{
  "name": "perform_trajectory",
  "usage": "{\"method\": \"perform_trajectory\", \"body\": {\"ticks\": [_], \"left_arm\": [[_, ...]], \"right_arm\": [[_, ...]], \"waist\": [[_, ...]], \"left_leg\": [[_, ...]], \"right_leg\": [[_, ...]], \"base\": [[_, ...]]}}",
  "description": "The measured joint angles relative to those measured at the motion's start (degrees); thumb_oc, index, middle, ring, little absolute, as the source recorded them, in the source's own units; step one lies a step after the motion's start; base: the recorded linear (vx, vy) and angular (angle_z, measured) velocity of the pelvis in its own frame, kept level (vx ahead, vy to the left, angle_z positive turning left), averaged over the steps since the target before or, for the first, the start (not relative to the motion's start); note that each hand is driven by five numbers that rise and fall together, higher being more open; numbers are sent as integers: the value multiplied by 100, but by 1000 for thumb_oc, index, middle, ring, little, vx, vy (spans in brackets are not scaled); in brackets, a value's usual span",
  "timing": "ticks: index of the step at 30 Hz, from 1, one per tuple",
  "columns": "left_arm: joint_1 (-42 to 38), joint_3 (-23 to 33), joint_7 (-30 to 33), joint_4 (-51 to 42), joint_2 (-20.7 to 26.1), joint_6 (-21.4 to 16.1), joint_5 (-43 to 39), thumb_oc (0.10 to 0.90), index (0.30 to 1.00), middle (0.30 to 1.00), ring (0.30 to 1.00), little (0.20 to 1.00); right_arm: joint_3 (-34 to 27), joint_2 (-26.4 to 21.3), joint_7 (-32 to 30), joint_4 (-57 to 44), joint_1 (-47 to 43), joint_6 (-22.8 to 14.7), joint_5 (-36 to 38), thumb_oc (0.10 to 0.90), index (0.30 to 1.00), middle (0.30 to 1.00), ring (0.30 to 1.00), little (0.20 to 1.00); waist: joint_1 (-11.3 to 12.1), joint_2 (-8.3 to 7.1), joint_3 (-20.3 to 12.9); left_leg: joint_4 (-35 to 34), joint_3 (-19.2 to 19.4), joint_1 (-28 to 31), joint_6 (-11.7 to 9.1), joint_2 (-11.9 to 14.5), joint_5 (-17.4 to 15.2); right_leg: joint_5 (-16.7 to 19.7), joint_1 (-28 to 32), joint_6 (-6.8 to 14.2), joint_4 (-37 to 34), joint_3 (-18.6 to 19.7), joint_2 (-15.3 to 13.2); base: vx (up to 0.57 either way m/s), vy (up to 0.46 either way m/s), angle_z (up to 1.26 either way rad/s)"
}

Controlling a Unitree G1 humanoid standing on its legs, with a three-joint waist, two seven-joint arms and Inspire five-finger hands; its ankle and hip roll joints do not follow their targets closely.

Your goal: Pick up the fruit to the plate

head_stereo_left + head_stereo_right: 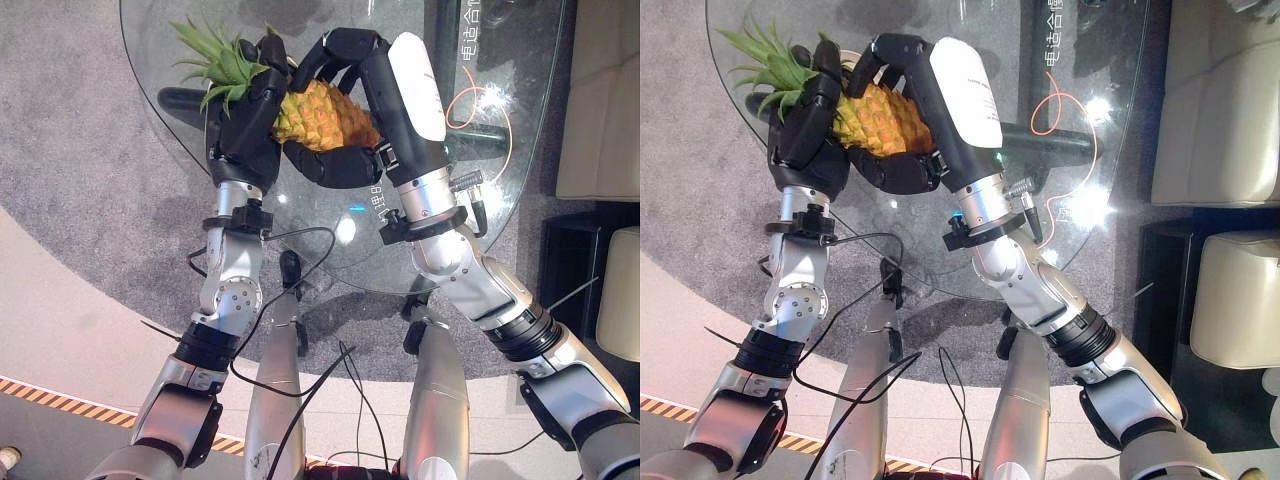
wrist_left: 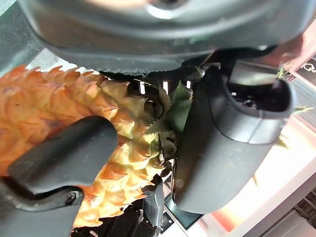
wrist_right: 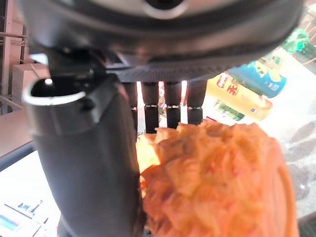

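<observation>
Left eye view: both the left hand (image 1: pixel 243 130) and right hand (image 1: pixel 345 150) have fingers curled round the pineapple (image 1: pixel 325 115).

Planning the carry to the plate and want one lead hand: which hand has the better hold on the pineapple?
Probably the right hand: its fingers curl over and under the pineapple body. The left hand only grips near the leafy crown.

Orange-yellow pineapple with a green leafy crown (image 1: pixel 318 112) sits up over the round glass table (image 1: pixel 500 190), crown pointing left. Left hand (image 1: pixel 243 125) wraps it at the crown end, right hand (image 1: pixel 345 160) wraps the body. Thin orange cable loop (image 1: pixel 480 110) lies on the glass, off to the right.
</observation>
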Motion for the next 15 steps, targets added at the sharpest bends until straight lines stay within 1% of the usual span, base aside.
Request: {"method": "perform_trajectory", "body": {"ticks": [3, 4, 5, 6, 7, 8, 13, 15], "left_arm": [[-2, 3, 0, 0, 0, -4, 1, 100, 300, 300, 300, 200], [-2, 2, 0, 0, 0, -4, 3, 100, 300, 300, 300, 200], [-2, 2, -5, 0, -2, -5, 4, 100, 300, 300, 300, 200], [-2, 4, -5, 0, -4, -11, 4, 100, 300, 300, 300, 200], [-2, 7, -5, 0, -4, -24, 4, 100, 300, 300, 300, 200], [-2, 13, -5, 1, -6, -47, 4, 100, 300, 300, 300, 200], [-33, 179, -2, 1, -119, -139, 5, 100, 300, 300, 300, 200], [-86, 174, -3, 1, -108, -140, 12, 100, 300, 300, 300, 200]], "right_arm": [[0, 3, 5, -2, 1, -20, 0, 100, 300, 300, 300, 200], [-2, 4, 5, -2, 1, -20, 2, 152, 345, 345, 345, 252], [-8, 9, 5, -2, 1, -20, 8, 152, 345, 345, 345, 252], [-8, 14, 4, -3, 1, -21, 9, 300, 472, 472, 472, 400], [-8, 26, 4, -4, 1, -21, 10, 690, 806, 806, 806, 790], [-7, 37, 4, -6, 3, -22, 10, 800, 900, 900, 900, 900], [40, 101, 4, -114, 21, -22, 11, 800, 900, 900, 900, 900], [111, 173, 37, -201, 21, -86, 19, 800, 900, 900, 900, 900]], "waist": [[-8, 0, 0], [-10, 0, 0], [-11, 0, 0], [-11, 0, 0], [-12, 0, 0], [-16, 0, 0], [-49, 0, 0], [-70, 0, 0]], "left_leg": [[-2, 0, 0, 1, 2, 0], [-2, 0, -1, 1, 2, 0], [-2, 0, -3, 1, 2, 0], [-2, 0, -3, 1, 1, 0], [-3, 0, -3, 0, 1, 0], [-4, 0, -3, 1, 1, -1], [-9, 0, -8, 1, 1, -1], [-13, 1, -9, 1, 0, -1]], "right_leg": [[0, -2, 0, -3, 1, 2], [0, -3, 0, -4, 1, 3], [0, -4, 0, -4, 1, 2], [0, -4, 0, -4, 1, 2], [0, -5, 0, -4, 1, 3], [0, -5, 0, -5, 1, 3], [0, -9, 0, -12, 1, 4], [0, -12, 0, -14, 2, 3]], "base": [[0, 0, 0], [0, 0, 0], [0, 0, 0], [0, 0, 0], [0, 0, 0], [0, 0, 0], [0, 0, 0], [0, 0, 0]]}}
